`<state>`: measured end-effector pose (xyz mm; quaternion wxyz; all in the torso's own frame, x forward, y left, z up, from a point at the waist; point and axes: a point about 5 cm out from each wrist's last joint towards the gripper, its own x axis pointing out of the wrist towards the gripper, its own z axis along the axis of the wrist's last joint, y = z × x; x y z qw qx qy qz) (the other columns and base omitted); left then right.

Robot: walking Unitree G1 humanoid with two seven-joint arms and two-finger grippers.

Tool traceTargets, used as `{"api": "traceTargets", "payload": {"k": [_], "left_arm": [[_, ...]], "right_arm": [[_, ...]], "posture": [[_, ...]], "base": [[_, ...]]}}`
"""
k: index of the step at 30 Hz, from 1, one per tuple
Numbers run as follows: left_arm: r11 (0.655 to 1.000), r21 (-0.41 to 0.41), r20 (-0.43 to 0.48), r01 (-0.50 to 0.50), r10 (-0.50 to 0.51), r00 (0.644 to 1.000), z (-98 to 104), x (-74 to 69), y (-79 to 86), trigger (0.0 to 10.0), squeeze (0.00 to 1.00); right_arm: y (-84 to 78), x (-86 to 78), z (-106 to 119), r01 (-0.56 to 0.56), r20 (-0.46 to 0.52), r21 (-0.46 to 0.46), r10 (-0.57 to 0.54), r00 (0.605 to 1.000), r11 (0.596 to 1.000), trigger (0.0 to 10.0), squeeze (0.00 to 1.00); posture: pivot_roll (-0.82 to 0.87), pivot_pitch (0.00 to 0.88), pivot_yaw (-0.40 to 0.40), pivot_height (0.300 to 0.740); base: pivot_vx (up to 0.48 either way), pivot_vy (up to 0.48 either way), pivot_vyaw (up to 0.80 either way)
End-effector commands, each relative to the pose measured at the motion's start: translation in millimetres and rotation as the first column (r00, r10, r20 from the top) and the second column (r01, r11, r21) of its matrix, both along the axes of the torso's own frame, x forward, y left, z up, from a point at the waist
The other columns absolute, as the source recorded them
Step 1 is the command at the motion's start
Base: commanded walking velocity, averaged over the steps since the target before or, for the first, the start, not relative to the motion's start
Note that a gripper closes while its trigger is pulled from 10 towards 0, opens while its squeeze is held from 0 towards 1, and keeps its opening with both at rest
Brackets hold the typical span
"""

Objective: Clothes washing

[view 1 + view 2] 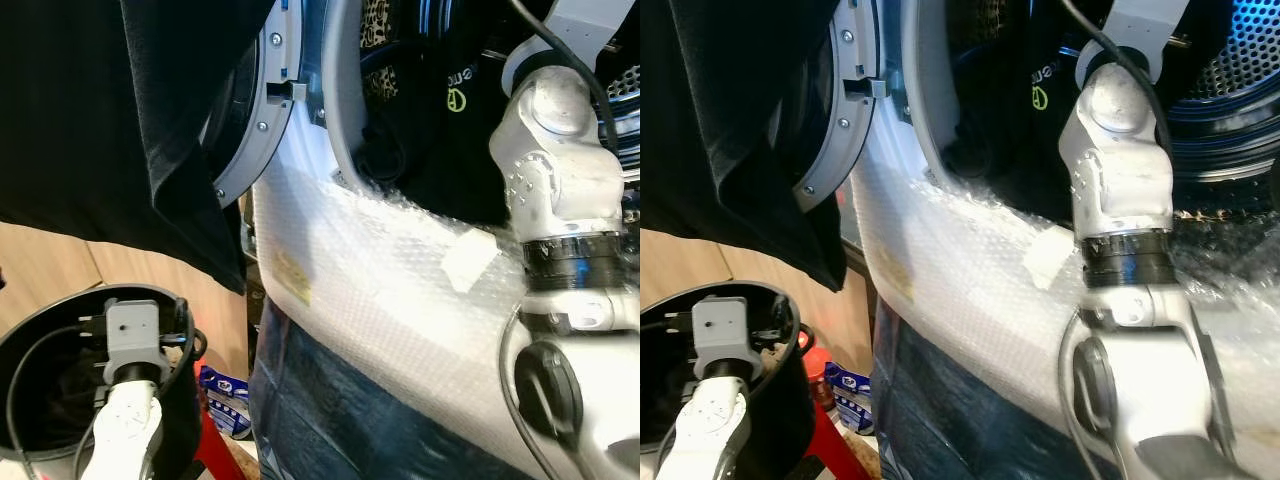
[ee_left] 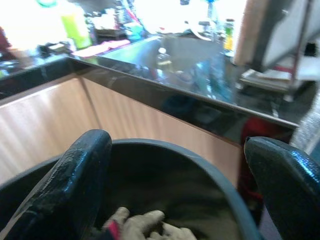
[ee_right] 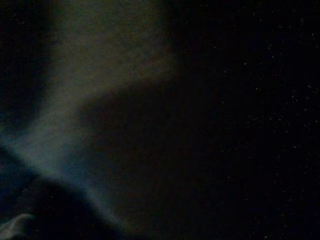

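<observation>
The washing machine, white and wrapped in bubble film, runs across the middle of the head view, with its round door opening in the upper centre. Dark clothes partly fill the drum, one bearing a green logo with letters too partial to read, and a leopard-print piece lies at the opening's upper edge. A small yellow sticker on the machine's front is not legible. The right arm reaches into the drum at the upper right; whether the right hand is spread or closed cannot be told, its wrist view being almost black. A black garment hangs across the upper left. At the lower left the left hand, fingers spread wide and holding nothing, hangs over a dark round bin with pale cloth inside.
</observation>
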<state>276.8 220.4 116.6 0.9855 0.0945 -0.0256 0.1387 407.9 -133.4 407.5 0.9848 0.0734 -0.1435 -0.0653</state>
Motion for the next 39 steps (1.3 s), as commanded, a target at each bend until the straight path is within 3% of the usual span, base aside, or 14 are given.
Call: {"api": "traceTargets", "payload": {"k": [1, 4, 6, 9, 11, 12, 16, 18, 21, 22, 24, 28, 31, 39], "left_arm": [[0.999, -0.004, -0.031, 0.045, -0.045, 0.998, -4, 3.7, -6.6, 10.0, 0.0], [0.997, 0.014, -0.029, 0.078, -0.078, 0.997, -2, 4.8, -10.1, 10.0, 0.0], [0.997, 0.012, -0.025, 0.082, -0.082, 0.996, -1, 4.7, -11.3, 10.0, 0.0], [0.998, 0.0, -0.027, 0.065, -0.065, 0.998, -3, 3.9, -11.2, 10.0, 0.0], [0.998, -0.006, -0.031, 0.066, -0.067, 0.997, -5, 2.4, -12.5, 10.0, 0.0], [0.997, -0.013, -0.048, 0.074, -0.075, 0.996, -10, 0.1, -15.4, 10.0, 0.0], [0.995, -0.013, -0.058, 0.096, -0.097, 0.994, -11, 1.7, -19.3, 10.0, 0.0], [0.995, -0.012, -0.056, 0.098, -0.099, 0.994, -11, 2.3, -20.3, 10.0, 0.0], [0.995, -0.018, -0.052, 0.103, -0.104, 0.993, -11, 4.3, -22.4, 10.0, 0.0], [0.994, -0.019, -0.053, 0.105, -0.106, 0.993, -12, 5.0, -23.8, 10.0, 0.0], [0.994, -0.021, -0.052, 0.106, -0.107, 0.993, -12, 5.5, -24.6, 10.0, 0.0], [0.994, -0.024, -0.048, 0.108, -0.109, 0.993, -11, 5.7, -26.0, 10.0, 0.0], [0.996, -0.03, -0.051, 0.087, -0.088, 0.995, -13, 2.6, -23.3, 10.0, 0.0], [0.999, -0.026, -0.05, 0.047, -0.049, 0.998, -12, -2.1, -15.3, 10.0, 0.0]], "right_arm": [[10.1, 0.4, 16, -0.048, 0.035, -0.074, 0.05, 0.998, 0.996, 10.0, 0.0], [0.2, -2.5, 33, 0.0, 0.07, -0.049, 0.004, 0.998, 0.999, 10.0, 0.0], [-32.6, -16.4, 67, 0.15, 0.188, 0.048, -0.157, 0.97, 0.987, 10.0, 0.0], [-38.2, -19.0, 72, 0.195, 0.21, 0.002, -0.191, 0.959, 0.981, 10.0, 0.0], [-22.2, -8.8, 55, 0.123, 0.141, -0.121, -0.106, 0.984, 0.985, 10.0, 0.0], [-4.8, 6.0, 16, 0.024, -0.002, -0.167, -0.025, 1.0, 0.986, 10.0, 0.0], [0.3, 16.6, -27, -0.032, -0.168, -0.091, 0.016, 0.986, 0.995, 10.0, 0.0], [-4.1, 15.9, -23, -0.019, -0.157, -0.047, 0.011, 0.988, 0.999, 10.0, 0.0], [-41.2, -6.4, 46, 0.172, 0.116, -0.075, -0.163, 0.98, 0.982, 10.0, 0.0], [-53.9, -17.9, 66, 0.27, 0.24, -0.07, -0.247, 0.939, 0.96, 10.0, 0.0], [-59.0, -20.6, 68, 0.325, 0.277, -0.078, -0.293, 0.915, 0.942, 10.0, 0.0], [-41.2, -0.6, 27, 0.176, 0.122, -0.142, -0.16, 0.98, 0.974, 10.0, 0.0], [-36.1, 2.6, 13, 0.165, 0.138, -0.136, -0.146, 0.98, 0.977, 10.0, 0.0], [-56.8, -14.9, -13, 0.151, 0.164, 0.128, -0.171, 0.971, 0.98, 10.0, 0.0]], "posture": [[0.06, 0.0, -0.065, 0.74], [0.07, 0.0, -0.074, 0.74], [0.09, 0.0, -0.088, 0.74], [0.09, 0.0, -0.097, 0.74], [0.08, 0.0, -0.1, 0.74], [0.08, 0.0, -0.099, 0.74], [0.07, 0.0, -0.096, 0.74], [0.06, 0.0, -0.09, 0.74], [0.05, 0.0, -0.096, 0.74], [0.06, 0.0, -0.104, 0.74], [0.06, 0.0, -0.101, 0.74], [0.06, 0.0, -0.106, 0.74], [0.07, 0.0, -0.106, 0.74], [0.08, 0.0, -0.103, 0.74]], "base": [[0.0, 0.0, 0.0], [0.0, 0.0, 0.0], [0.0, 0.0, 0.0], [0.0, 0.0, 0.0], [0.0, 0.0, 0.0], [0.0, 0.0, 0.0], [0.0, 0.0, 0.0], [0.0, 0.0, 0.0], [0.0, 0.0, 0.0], [0.0, 0.0, 0.0], [0.0, 0.0, 0.0], [0.0, 0.0, 0.0], [0.0, 0.0, 0.0], [0.0, 0.0, 0.0]]}}
